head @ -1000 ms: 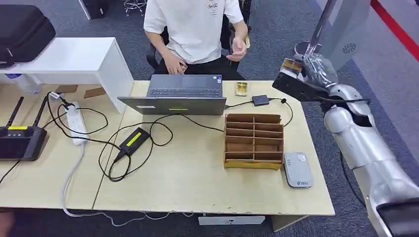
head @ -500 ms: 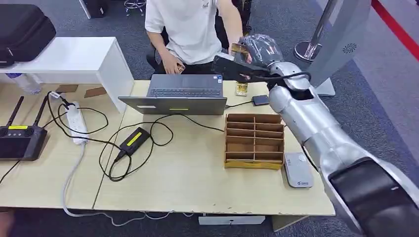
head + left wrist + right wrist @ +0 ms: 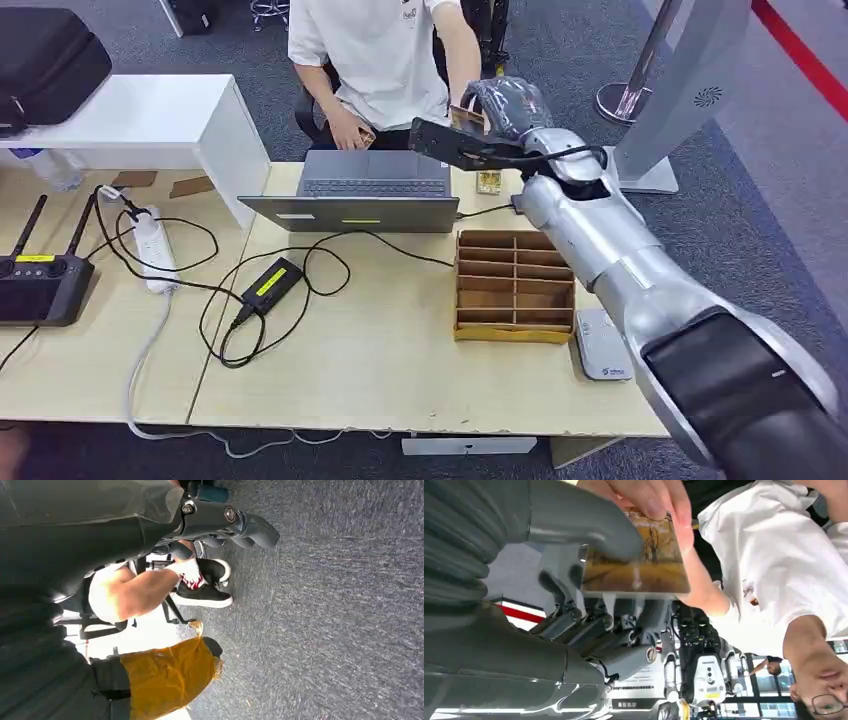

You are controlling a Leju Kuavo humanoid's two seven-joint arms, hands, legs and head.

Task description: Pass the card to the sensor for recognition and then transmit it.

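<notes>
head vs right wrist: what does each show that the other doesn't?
Head only: the table with laptop, cardboard organizer and grey reader, and the right arm reaching over it toward the person.
Right wrist only: the person's fingers on the card's edge while the robot's thumb presses on it.
Both: the right hand, the card and the person's white shirt.

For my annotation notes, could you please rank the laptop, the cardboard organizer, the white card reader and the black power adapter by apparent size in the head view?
1. Laptop, largest.
2. Cardboard organizer.
3. White card reader, partly hidden by the robot's arm.
4. Black power adapter, smallest.
</notes>
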